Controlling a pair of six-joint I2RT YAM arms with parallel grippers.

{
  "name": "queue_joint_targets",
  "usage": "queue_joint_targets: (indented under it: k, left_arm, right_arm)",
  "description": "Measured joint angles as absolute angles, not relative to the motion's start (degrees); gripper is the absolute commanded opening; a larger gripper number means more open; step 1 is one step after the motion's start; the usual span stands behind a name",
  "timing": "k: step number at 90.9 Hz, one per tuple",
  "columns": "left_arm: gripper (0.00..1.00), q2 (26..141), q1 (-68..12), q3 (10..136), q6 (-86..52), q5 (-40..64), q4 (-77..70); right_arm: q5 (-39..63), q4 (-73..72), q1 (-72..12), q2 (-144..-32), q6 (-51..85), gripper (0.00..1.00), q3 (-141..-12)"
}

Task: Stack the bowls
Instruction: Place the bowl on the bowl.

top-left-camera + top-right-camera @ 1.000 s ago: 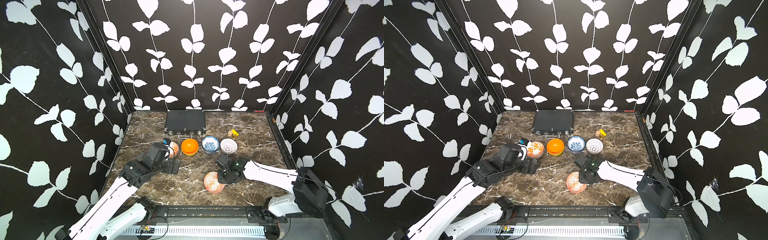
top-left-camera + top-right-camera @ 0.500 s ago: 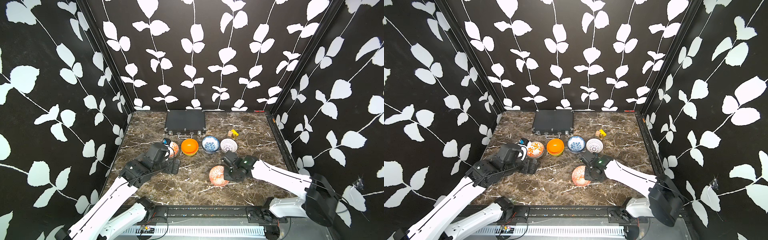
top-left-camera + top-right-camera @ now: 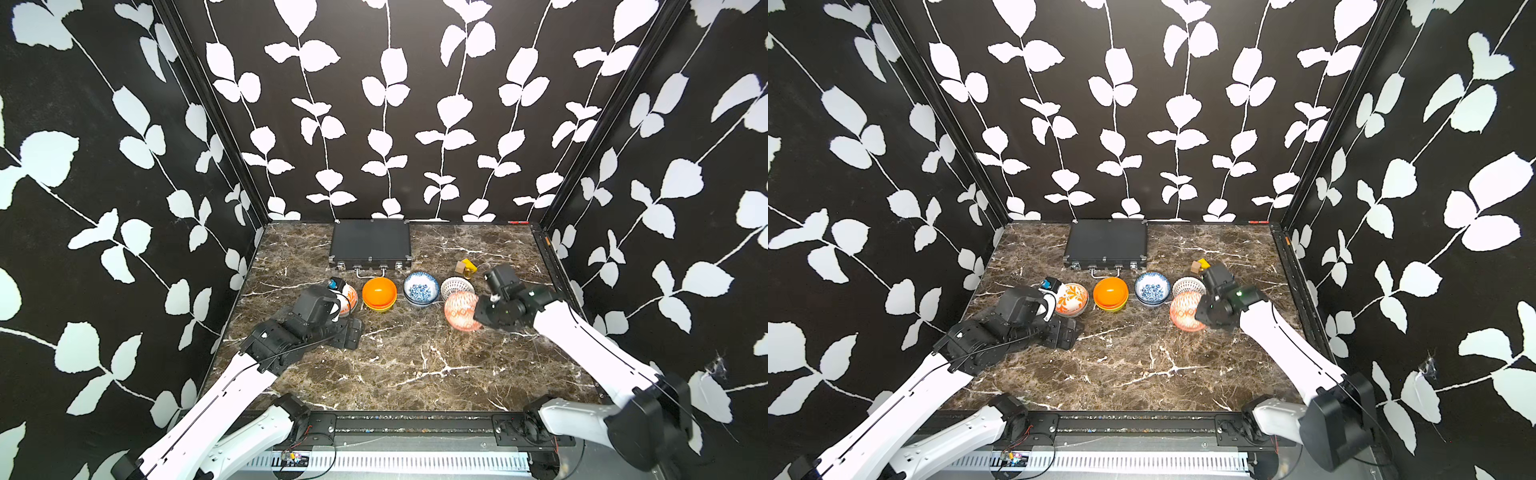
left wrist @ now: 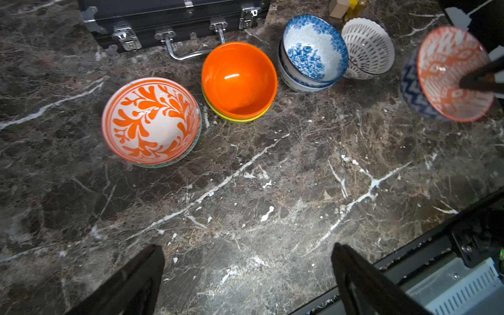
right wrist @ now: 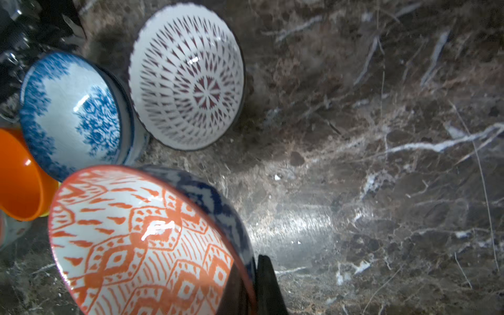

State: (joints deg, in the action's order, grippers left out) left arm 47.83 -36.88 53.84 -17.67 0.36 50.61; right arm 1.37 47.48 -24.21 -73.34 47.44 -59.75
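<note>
My right gripper (image 5: pixel 252 261) is shut on the rim of the orange-geometric bowl (image 5: pixel 141 240), one finger inside and one outside. That bowl (image 3: pixel 460 309) hangs tilted just in front of the white purple-dotted bowl (image 3: pixel 455 286). To its left stand a row: two nested blue-floral bowls (image 3: pixel 421 288), the plain orange bowl (image 3: pixel 378 293) nested in a yellow one, and the orange-leaf bowl (image 4: pixel 151 121) on a greenish rim. My left gripper (image 4: pixel 245 248) is open and empty, high over bare marble in front of the orange-leaf bowl.
A flat black case (image 3: pixel 370 243) lies against the back wall behind the row, its handle near the orange bowl. Small yellow and tan blocks (image 3: pixel 464 266) sit behind the dotted bowl, close to my right wrist. Patterned walls close in three sides.
My right gripper has lifted the orange-geometric bowl off the front middle of the table and carried it back and right, up to the dotted bowl. The left arm has not moved.
</note>
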Motion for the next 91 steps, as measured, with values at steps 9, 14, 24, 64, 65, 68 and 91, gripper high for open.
queue_joint_targets:
  k: [9,14,24,64,65,68,91]
  left_arm:
    - [0.99,47.92,-36.88,53.43,-17.21,3.03,49.74]
    - [0.99,47.75,-36.88,53.28,-16.95,4.10,49.28]
    - [0.99,46.41,-36.88,52.80,-16.84,4.71,48.58]
    - [0.99,44.47,-36.88,52.64,-16.64,4.71,47.99]
    - [0.99,44.47,-36.88,52.64,-16.64,4.71,47.97]
    - [0.99,44.38,-36.88,52.56,-16.64,4.71,47.88]
    - [0.98,44.12,-36.88,52.38,-16.62,4.64,47.81]
  right_arm:
    - [2.50,46.59,-22.11,-77.49,46.24,0.00,-63.94]
    - [3.22,45.84,-21.02,-79.50,45.78,0.00,-65.78]
    - [4.64,44.64,-18.70,-82.96,45.12,0.00,-68.25]
    - [7.75,40.34,-15.14,-90.41,43.40,0.00,-70.24]
    - [7.81,40.12,-15.14,-90.52,43.38,0.00,-70.24]
    - [7.97,39.68,-15.09,-90.80,43.29,0.00,-70.24]
    - [8.21,37.89,-14.94,-94.43,42.94,0.00,-70.24]
